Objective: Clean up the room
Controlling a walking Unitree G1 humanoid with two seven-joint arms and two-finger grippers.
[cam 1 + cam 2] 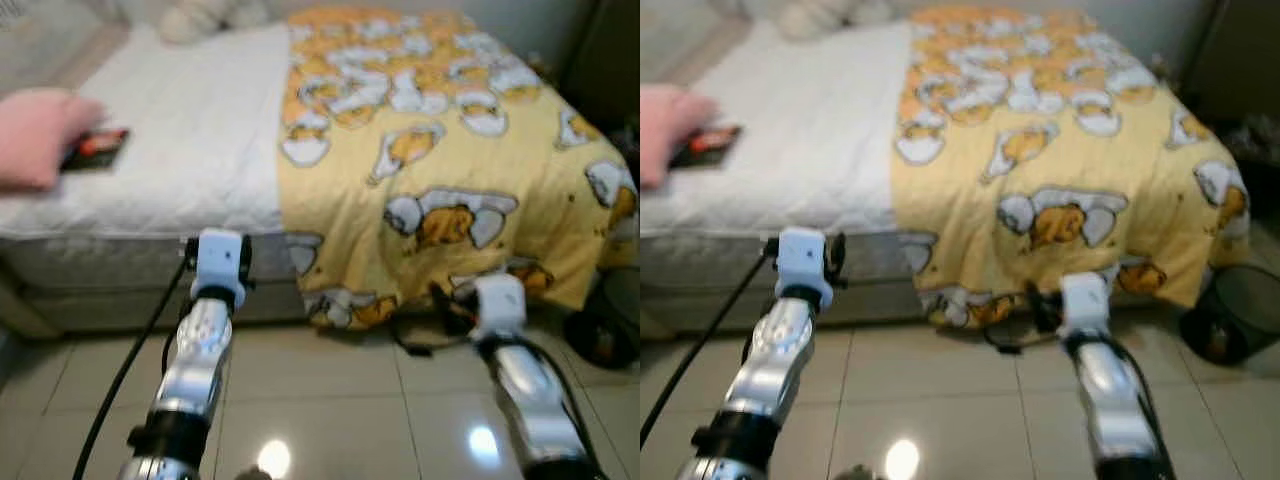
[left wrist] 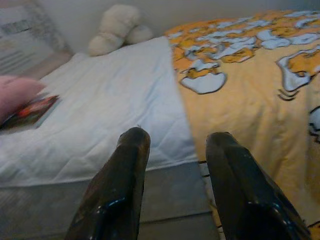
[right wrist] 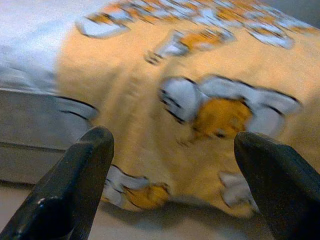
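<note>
You are facing the side of a bed with a white quilted mattress cover. A yellow blanket printed with cartoon figures covers its right part and hangs over the edge to the tiled floor. Your left gripper is held out before the bed's edge, its two black fingers a little apart with nothing between them. Your right gripper points at the hanging blanket, spread wide and holding nothing. At the left of the bed lies a pink pillow, and a dark book with a red cover lies touching it. A cream plush toy sits at the far end by the wall. A dark bin stands on the floor at the right, beside the blanket
</note>
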